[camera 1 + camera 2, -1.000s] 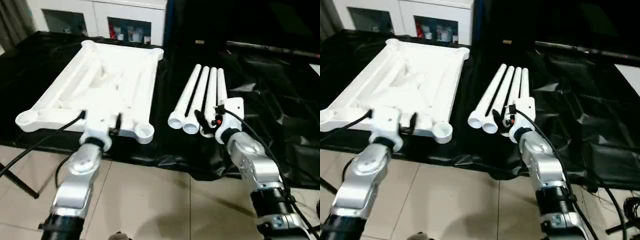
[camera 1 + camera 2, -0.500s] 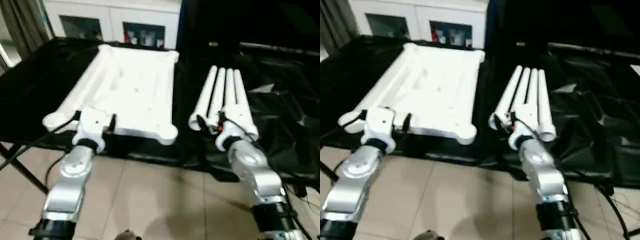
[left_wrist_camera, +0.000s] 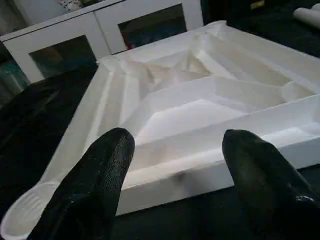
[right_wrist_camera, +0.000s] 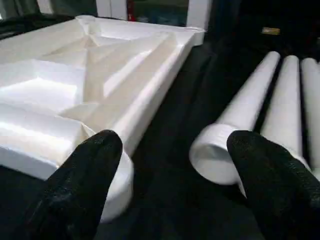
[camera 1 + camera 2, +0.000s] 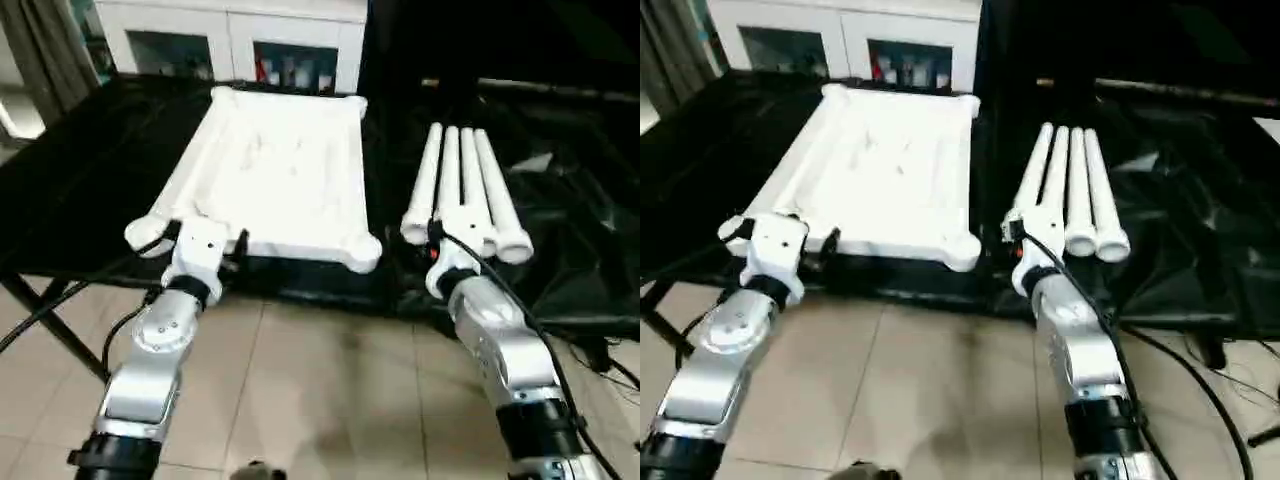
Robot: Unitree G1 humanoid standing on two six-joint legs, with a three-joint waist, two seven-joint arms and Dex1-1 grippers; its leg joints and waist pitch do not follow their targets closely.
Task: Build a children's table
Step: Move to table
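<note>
The children's table top (image 5: 275,170) lies upside down on black cloth, ribbed underside up, with round sockets at its corners. Several long white legs (image 5: 462,190) lie side by side to its right. My left gripper (image 5: 205,238) hovers at the top's near edge by the near-left socket (image 3: 22,212); it is open and empty, with the ribs (image 3: 200,100) ahead between its fingers. My right gripper (image 5: 435,245) hangs open and empty at the front edge. It looks into the gap between the near-right socket (image 4: 117,187) and the hollow end of the leftmost leg (image 4: 215,152).
Black cloth (image 5: 90,170) covers the work surface and hangs over its front edge. A white cabinet with glass doors (image 5: 240,40) stands behind. Tiled floor (image 5: 320,400) lies below my arms, and a dark stand leg (image 5: 45,320) slants at the left. Cables trail on the right.
The head camera has swung, so the whole picture has shifted. My right gripper now sits nearer the leftmost leg's end. Both grippers stay open, and the top and legs lie as before.
</note>
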